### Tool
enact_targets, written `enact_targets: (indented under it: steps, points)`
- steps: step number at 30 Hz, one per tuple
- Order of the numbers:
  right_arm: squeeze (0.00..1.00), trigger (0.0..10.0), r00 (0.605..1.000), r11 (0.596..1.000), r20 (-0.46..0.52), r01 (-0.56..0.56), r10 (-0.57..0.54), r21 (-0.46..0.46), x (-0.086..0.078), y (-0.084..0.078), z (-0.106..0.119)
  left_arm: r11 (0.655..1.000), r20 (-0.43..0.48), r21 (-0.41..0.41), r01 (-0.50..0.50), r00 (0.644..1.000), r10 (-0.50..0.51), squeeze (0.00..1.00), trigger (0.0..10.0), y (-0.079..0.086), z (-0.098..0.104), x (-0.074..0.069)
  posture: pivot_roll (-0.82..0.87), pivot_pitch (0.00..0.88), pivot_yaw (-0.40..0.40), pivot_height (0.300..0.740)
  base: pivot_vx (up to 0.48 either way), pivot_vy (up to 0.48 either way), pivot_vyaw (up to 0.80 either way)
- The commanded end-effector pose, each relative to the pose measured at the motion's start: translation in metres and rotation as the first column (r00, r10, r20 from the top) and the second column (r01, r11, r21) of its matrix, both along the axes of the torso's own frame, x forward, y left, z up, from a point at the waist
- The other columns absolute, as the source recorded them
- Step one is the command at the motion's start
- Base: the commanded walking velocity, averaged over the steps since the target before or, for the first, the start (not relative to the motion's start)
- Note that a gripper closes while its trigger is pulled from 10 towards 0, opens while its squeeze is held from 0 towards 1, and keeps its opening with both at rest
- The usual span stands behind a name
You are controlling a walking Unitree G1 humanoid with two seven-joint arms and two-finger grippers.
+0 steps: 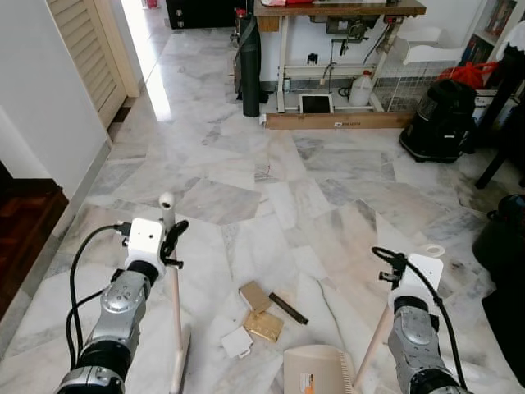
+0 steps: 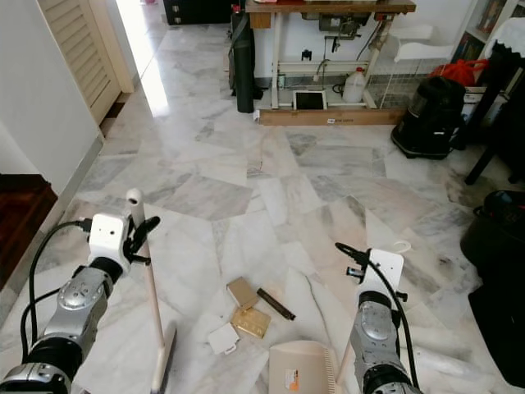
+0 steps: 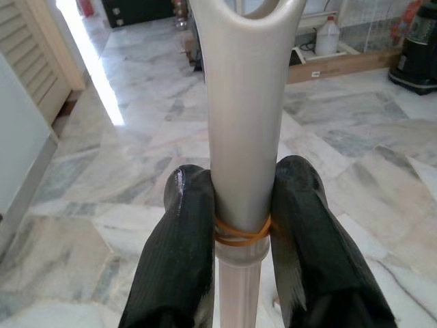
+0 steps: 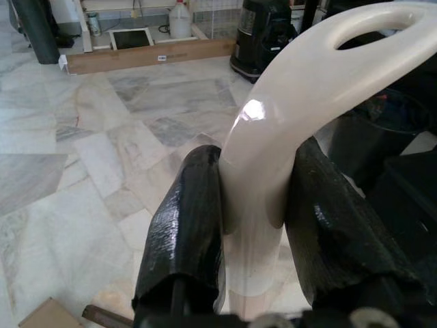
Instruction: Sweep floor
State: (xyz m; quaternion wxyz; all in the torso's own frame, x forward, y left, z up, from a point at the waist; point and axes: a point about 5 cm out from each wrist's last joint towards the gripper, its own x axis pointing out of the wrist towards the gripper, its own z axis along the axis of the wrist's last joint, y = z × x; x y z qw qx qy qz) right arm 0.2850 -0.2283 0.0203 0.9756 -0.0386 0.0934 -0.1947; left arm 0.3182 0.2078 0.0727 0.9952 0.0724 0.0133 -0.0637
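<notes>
Marble floor (image 1: 271, 189) | left gripper (image 3: 242, 205) pinching broom handle (image 3: 242, 123) | right gripper (image 4: 252, 205) clamped on dustpan handle (image 4: 287, 102) | dustpan (image 1: 316, 369) label unreadable, well below and left of right gripper | cardboard scraps (image 1: 261, 312) between grippers

Bright, even daylight. Strong glare streak on marble floor (image 1: 156, 90) from doorway at far left. Head views sharp, no motion blur. Wrist views: near handles soft-focused, specular spot on dustpan handle (image 4: 249, 109).
</notes>
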Motion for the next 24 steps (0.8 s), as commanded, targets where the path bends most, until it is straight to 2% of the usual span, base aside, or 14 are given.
enact_targets:
  steps: [1, 5, 9, 14, 24]
  points:
    - [0.00, 10.0, 1.000, 1.000, -0.013, 0.003, -0.004, -0.017, -0.002, -0.005, -0.001, 1.000, 0.044, -0.014, -0.013, 0.999, 0.014, 0.00, 10.0, 0.003, 0.008, 0.003, 0.02, 0.000, -0.010, 0.740, 0.000, 0.000, 0.00]
    - [0.00, 10.0, 1.000, 1.000, -0.013, 0.001, -0.001, -0.018, -0.002, -0.005, -0.001, 1.000, 0.086, 0.003, -0.019, 0.996, 0.018, 0.00, 10.0, -0.002, 0.011, 0.007, 0.02, 0.000, -0.011, 0.740, 0.000, 0.000, 0.00]
    - [0.00, 10.0, 1.000, 1.000, -0.013, 0.000, -0.001, -0.018, -0.002, -0.005, -0.001, 1.000, 0.089, 0.009, -0.008, 0.996, 0.008, 0.00, 10.0, -0.004, 0.011, 0.009, 0.02, 0.000, -0.012, 0.740, 0.000, 0.000, 0.00]
    - [0.00, 10.0, 1.000, 1.000, -0.013, -0.002, 0.001, -0.020, -0.002, -0.005, 0.000, 0.995, 0.036, -0.089, 0.038, 0.999, -0.035, 0.00, 10.0, -0.010, 0.008, 0.012, 0.02, 0.000, -0.017, 0.740, 0.000, 0.000, 0.00]
    - [0.00, 10.0, 1.000, 1.000, -0.010, -0.005, 0.005, -0.016, 0.000, -0.003, 0.000, 0.993, -0.051, -0.087, 0.079, 0.995, -0.084, 0.00, 10.0, -0.008, -0.001, 0.012, 0.02, 0.000, -0.012, 0.740, 0.000, 0.000, 0.00]
